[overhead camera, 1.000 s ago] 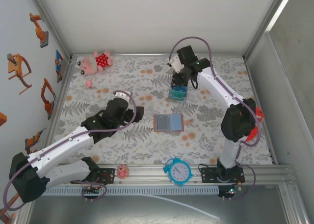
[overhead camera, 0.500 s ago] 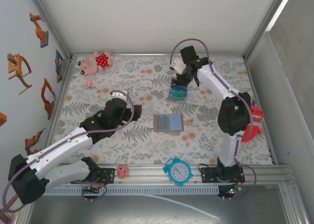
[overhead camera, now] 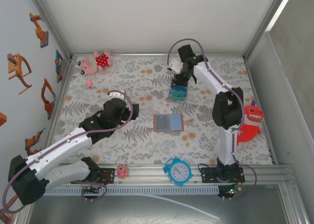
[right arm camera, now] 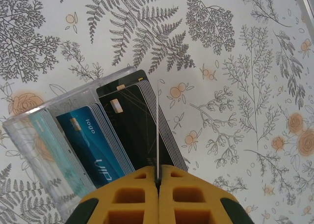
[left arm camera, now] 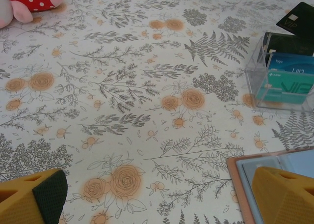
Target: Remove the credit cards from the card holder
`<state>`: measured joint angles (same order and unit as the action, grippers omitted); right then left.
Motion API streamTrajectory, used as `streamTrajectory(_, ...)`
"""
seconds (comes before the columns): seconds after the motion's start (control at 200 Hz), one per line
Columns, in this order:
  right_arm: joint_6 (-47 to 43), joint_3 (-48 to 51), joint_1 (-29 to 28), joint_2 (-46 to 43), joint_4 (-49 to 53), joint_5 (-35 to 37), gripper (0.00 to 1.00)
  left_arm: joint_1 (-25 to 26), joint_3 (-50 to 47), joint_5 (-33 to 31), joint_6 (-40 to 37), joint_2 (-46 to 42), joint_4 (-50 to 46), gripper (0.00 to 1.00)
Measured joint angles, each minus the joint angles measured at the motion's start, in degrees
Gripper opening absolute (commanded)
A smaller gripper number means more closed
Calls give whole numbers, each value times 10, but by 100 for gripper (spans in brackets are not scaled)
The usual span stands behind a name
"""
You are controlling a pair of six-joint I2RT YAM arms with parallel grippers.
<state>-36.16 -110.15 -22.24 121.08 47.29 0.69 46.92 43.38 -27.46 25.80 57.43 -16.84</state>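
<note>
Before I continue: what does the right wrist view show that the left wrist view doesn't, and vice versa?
Right wrist, not left wrist: the right gripper shut on a thin card seen edge-on. Left wrist, not right wrist: the open left gripper, a corner of the tan wallet, the pink plush toy. Both: the clear card box with its stacked cards, on the floral cloth. The black VIP card behind the box may be the pinched one.

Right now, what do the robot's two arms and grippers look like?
The left arm and right arm match: white link shells, black joint housings, a mauve cable looping at each wrist. The left gripper and right gripper have chunky yellow-orange fingers with recessed pockets and dark green pads.
</note>
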Motion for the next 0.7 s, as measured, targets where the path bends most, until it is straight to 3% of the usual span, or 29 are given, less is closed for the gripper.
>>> streamTrajectory(0.701,-10,-3,0,15,4,-17,0,-16,0,1,3,21,-7,97)
